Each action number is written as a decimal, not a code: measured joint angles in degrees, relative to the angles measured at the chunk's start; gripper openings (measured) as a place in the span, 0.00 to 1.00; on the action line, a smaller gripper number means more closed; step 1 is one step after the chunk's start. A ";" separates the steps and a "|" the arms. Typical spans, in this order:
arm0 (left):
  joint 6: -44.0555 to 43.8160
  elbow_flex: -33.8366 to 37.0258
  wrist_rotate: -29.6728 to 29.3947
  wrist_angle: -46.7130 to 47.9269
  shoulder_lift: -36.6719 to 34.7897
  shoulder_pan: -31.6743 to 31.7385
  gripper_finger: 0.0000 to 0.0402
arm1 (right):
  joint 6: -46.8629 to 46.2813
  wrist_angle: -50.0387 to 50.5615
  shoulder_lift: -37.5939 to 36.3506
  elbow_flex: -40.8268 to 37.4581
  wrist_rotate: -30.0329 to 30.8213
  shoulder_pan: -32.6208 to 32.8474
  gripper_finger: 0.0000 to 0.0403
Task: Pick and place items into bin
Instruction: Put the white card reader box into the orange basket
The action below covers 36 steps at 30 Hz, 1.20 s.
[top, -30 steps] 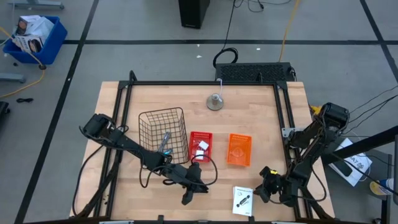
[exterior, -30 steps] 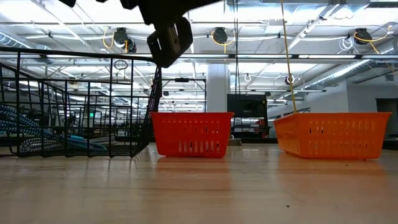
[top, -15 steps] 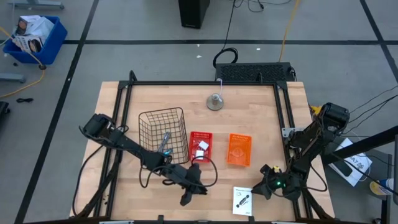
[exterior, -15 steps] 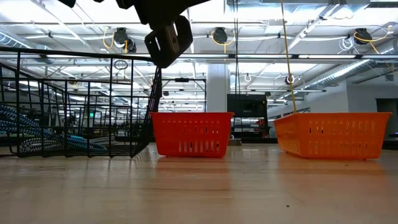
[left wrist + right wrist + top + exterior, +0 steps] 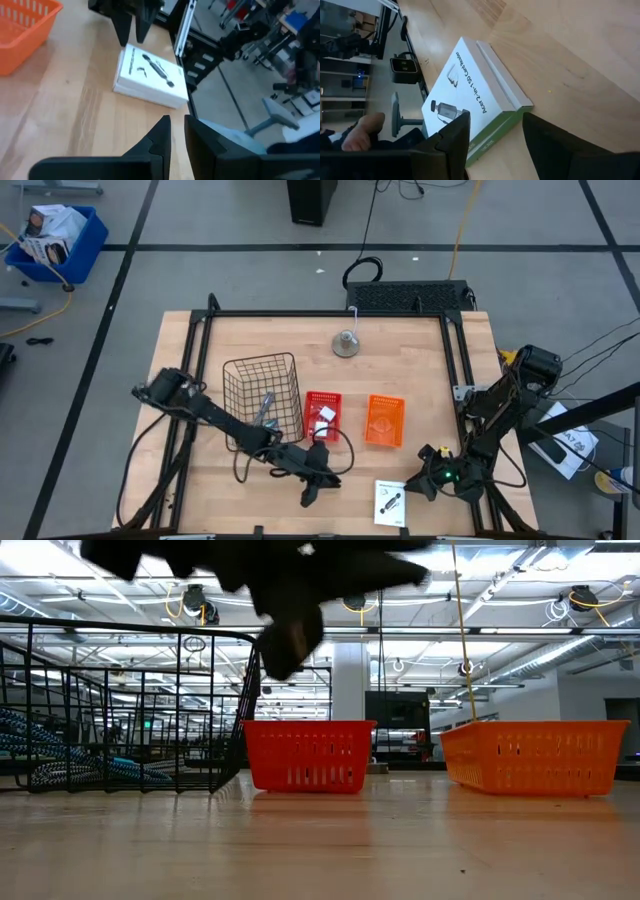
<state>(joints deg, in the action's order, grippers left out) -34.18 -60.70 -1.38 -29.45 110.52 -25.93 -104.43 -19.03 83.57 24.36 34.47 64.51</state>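
The flat white packet with black marks [image 5: 390,502] [image 5: 150,75] [image 5: 465,100] lies flat on the wood near the table's near edge. My right gripper [image 5: 416,486] [image 5: 495,119] is open just to the packet's right, its fingers pointing at the near corner without touching. My left gripper [image 5: 309,497] [image 5: 176,127] hovers slightly open to the packet's left, holding nothing. It shows as a dark blur in the low view [image 5: 290,640]. The blue-and-grey tool [image 5: 265,410] lies inside the black wire basket [image 5: 240,375]. The tiny white block [image 5: 325,416] sits in the red bin [image 5: 322,398].
An orange bin [image 5: 384,420] [image 5: 535,755] stands right of the red bin [image 5: 308,755]. A round metal weight [image 5: 346,343] sits toward the far edge. The black frame rails [image 5: 455,380] run along the table's sides. Bare wood lies between the bins and the near edge.
My left gripper has moved toward the table's right, closer to the packet, and shows blurred in the low view. The packet and bins have stayed where they were.
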 joint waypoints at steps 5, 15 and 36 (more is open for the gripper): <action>0.87 -4.34 -0.92 -1.00 6.10 -0.22 0.14 | 0.40 0.02 -0.01 0.00 0.00 0.00 0.43; 14.26 -16.49 -17.69 23.85 2.34 -8.68 0.14 | 2.52 0.00 -0.02 0.00 0.27 0.00 0.43; 31.12 -20.86 -25.81 32.55 3.43 -9.36 0.12 | 5.90 -3.42 -0.01 0.02 0.18 -0.02 0.43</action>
<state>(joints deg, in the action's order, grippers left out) -3.05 -81.56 -27.19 3.10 113.95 -35.29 -98.53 -22.45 83.56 24.38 34.65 64.49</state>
